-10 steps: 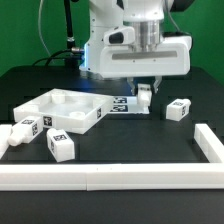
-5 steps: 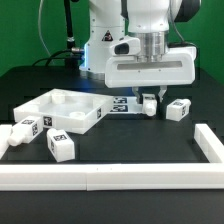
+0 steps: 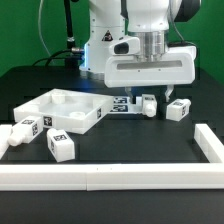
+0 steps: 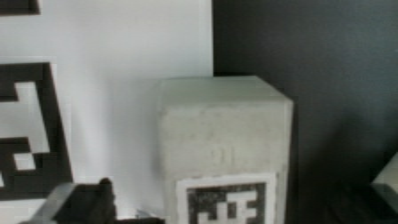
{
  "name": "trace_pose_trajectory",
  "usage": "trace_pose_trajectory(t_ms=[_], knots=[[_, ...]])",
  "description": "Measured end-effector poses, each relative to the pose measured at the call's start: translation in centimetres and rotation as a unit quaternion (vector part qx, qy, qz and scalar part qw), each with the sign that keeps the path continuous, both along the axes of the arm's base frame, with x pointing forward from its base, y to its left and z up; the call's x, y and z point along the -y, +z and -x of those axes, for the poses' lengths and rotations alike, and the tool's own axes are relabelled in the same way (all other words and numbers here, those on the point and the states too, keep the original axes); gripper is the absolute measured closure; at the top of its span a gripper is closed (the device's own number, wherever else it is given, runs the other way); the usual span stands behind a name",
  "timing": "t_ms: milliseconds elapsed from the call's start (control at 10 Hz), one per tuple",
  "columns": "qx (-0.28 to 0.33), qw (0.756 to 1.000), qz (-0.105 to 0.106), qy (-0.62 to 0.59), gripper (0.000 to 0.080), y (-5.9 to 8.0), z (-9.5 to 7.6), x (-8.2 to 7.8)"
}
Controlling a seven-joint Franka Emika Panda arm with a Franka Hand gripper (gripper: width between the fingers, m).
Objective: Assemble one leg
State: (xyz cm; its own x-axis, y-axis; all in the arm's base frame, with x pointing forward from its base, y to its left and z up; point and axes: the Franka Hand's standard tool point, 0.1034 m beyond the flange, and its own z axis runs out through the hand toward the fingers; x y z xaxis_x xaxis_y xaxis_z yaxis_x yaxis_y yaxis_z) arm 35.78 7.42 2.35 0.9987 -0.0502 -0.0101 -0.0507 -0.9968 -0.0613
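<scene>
In the exterior view the arm (image 3: 140, 30) hangs over the back middle of the black table (image 3: 130, 150); its jaws point straight down and stand apart, one to each side of the leg (image 3: 148, 103), holding nothing. The leg lies low on the table at the marker board's (image 3: 121, 104) edge on the exterior view's right. A second leg (image 3: 178, 110) sits near it, further to the exterior view's right, with a dark strip of table between them. The panel (image 3: 62, 110) lies on the exterior view's left of the marker board, its raised rim corner close to the board; whether they touch I cannot tell. Two more legs (image 3: 28, 127) (image 3: 60, 146) lie in front of the panel. A white rail (image 3: 120, 178) runs along the front edge and turns up the exterior view's right side; between it and the legs the table is bare and wide.

In the wrist view the leg (image 4: 222, 130) fills the middle; a tag (image 4: 228, 200) shows on its nearer face. It straddles the marker board's (image 4: 107, 60) straight edge, part over white board, part over dark table (image 4: 320, 60). One dark fingertip (image 4: 80, 200) shows beside it on the board's side, white showing between the two. A pale corner at the picture's far edge is too cut off to name.
</scene>
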Motion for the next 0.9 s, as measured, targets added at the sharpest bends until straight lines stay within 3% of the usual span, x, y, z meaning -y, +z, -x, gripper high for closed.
trace_pose_trajectory(t_ms=[100,300,400,500,900], knots=[[-0.008,1.000,-0.004,0.015,0.0161,2.0,0.3,1.0],[-0.002,0.999,-0.009,0.047,0.0152,5.3,0.0,2.6],[0.022,0.995,0.001,0.098,0.0152,6.9,-1.0,3.4],[0.058,0.982,0.011,0.177,0.0150,7.2,-1.8,3.7],[0.058,0.987,0.007,0.150,0.0150,7.4,-3.0,3.4]])
